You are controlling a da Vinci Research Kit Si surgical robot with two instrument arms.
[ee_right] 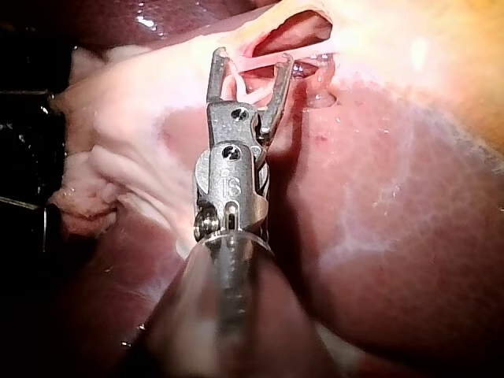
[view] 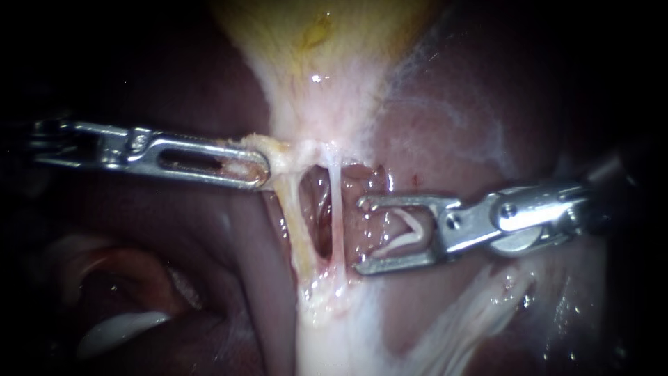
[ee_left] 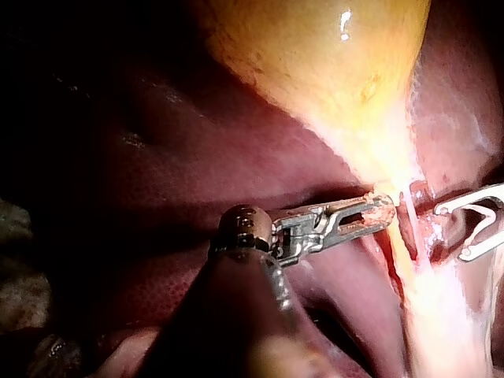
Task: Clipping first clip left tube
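Clamping tissue (view: 273, 154) below the gallbladder (view: 320, 42), left instrument's (view: 254, 167) end effector hides the gripped fold. Right instrument's (view: 362, 235) end effector, wide, holds a clip (view: 407, 233) just beside the right tube (view: 335, 202), not touching.

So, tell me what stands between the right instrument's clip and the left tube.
The thin right tube does: it runs just ahead of the right instrument, whose jaws hold the clip, with the left tube beyond it. The left instrument grips tissue above, off that path.
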